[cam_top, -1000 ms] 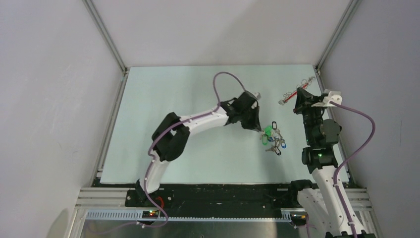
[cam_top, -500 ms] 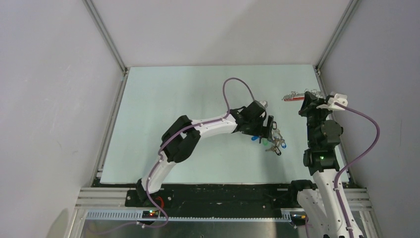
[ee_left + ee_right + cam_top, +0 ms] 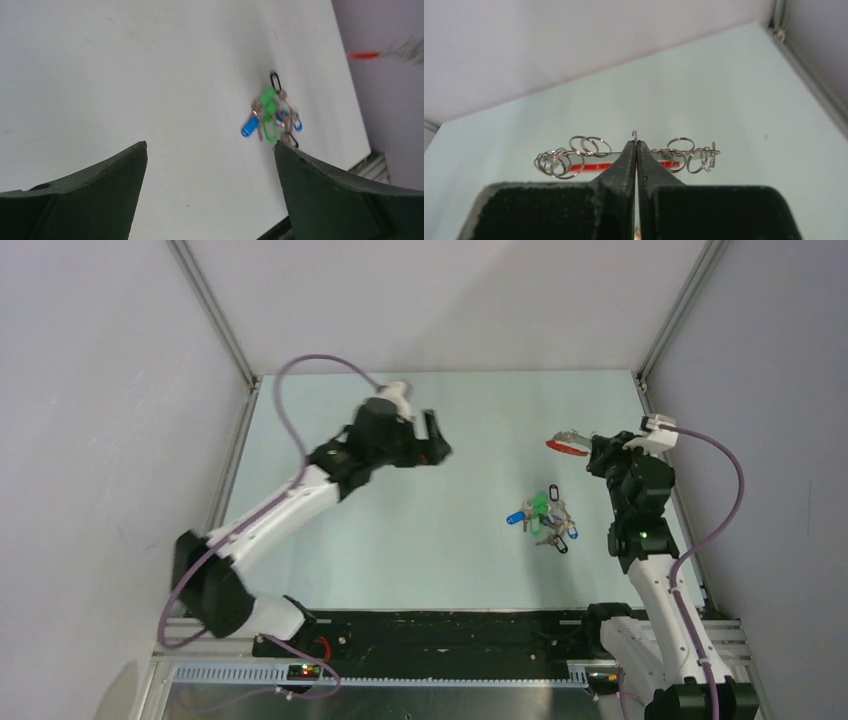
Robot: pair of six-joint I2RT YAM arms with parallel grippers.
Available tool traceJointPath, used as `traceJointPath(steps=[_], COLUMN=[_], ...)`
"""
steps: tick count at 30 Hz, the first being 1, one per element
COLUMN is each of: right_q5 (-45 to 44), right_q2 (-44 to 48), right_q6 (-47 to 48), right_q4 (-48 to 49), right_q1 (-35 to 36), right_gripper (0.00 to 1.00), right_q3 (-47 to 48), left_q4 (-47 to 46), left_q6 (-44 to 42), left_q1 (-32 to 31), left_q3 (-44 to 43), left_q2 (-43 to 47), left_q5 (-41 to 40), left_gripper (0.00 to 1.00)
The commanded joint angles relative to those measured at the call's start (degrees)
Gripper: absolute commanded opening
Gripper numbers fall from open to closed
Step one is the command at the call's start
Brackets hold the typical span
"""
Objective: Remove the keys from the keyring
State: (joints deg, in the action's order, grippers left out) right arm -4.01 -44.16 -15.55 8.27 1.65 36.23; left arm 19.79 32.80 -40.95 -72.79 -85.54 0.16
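Note:
The keys (image 3: 543,520), a cluster with blue, green and black heads, lie loose on the pale table right of centre, also seen in the left wrist view (image 3: 270,117). The keyring (image 3: 567,446), a red band strung with wire loops, hangs in the air at the back right. My right gripper (image 3: 597,447) is shut on it. In the right wrist view the fingertips (image 3: 636,143) pinch its middle, and the keyring (image 3: 584,167) spreads to both sides. My left gripper (image 3: 438,446) is open and empty, up over the back middle of the table, well left of the keys (image 3: 210,143).
Grey walls close in the table on three sides, with aluminium rails along the left edge (image 3: 228,490) and at the back right corner (image 3: 642,380). A black strip (image 3: 450,625) runs along the near edge between the arm bases.
My left gripper has opened, left the keys on the table, and swung up and away to the back left. The right gripper has shifted the keyring slightly left and turned it.

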Motion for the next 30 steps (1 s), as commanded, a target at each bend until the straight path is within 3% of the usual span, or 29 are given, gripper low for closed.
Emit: traceJointPath(steps=[1,5,9,12,13,15,16,18,22,24,30], right_q5=[3.28,1.92,0.05,1.52,5.23,11.22,10.71,8.38,7.8,8.91,9.05], right_q2=[-2.71,-7.72,-15.71,-25.3,-29.08,-32.7,-33.21,-33.11,-29.29,-25.74,-10.4], right_q6=[-3.94,-2.64,-0.63,-0.43,-0.61,-0.52,-0.31,0.07,3.67,6.66,14.18], right_q4=[-2.79,-1.35,9.02,12.83,13.55,15.92,17.14,20.55,18.43,12.77,3.42], right_q1=[3.09,9.7,17.93,21.79,22.91,24.29,25.58,26.63,25.13,23.21,16.72], right_gripper=[0.0,0.0,0.0,0.01,0.08,0.49,0.84,0.98,0.99,0.99,1.0], right_q3=[3.4,3.41,4.58,11.8,13.98,19.4,21.03,21.5,21.66,21.63,21.23], left_q4=[1.53,4.52,6.49,8.26,8.56,9.57,9.79,10.44,11.44,11.51,11.5], left_q6=[-3.03,-6.01,-10.53,-12.68,-13.04,-13.34,-13.49,-14.05,-15.52,-17.52,-21.55], left_q1=[9.03,14.74,16.37,16.74,16.76,16.83,16.84,16.84,16.81,16.85,16.87], left_q3=[6.04,9.31,10.86,11.16,11.22,11.41,11.47,11.37,11.12,10.76,7.55], left_q2=[12.59,21.41,26.87,28.87,29.73,30.88,31.36,32.88,35.84,37.27,39.48], left_q5=[2.29,1.72,-3.34,-8.41,-9.38,-12.16,-13.71,-15.88,-22.05,-24.76,-27.99], left_gripper=[1.0,1.0,1.0,1.0,1.0,1.0,1.0,1.0,1.0,1.0,1.0])
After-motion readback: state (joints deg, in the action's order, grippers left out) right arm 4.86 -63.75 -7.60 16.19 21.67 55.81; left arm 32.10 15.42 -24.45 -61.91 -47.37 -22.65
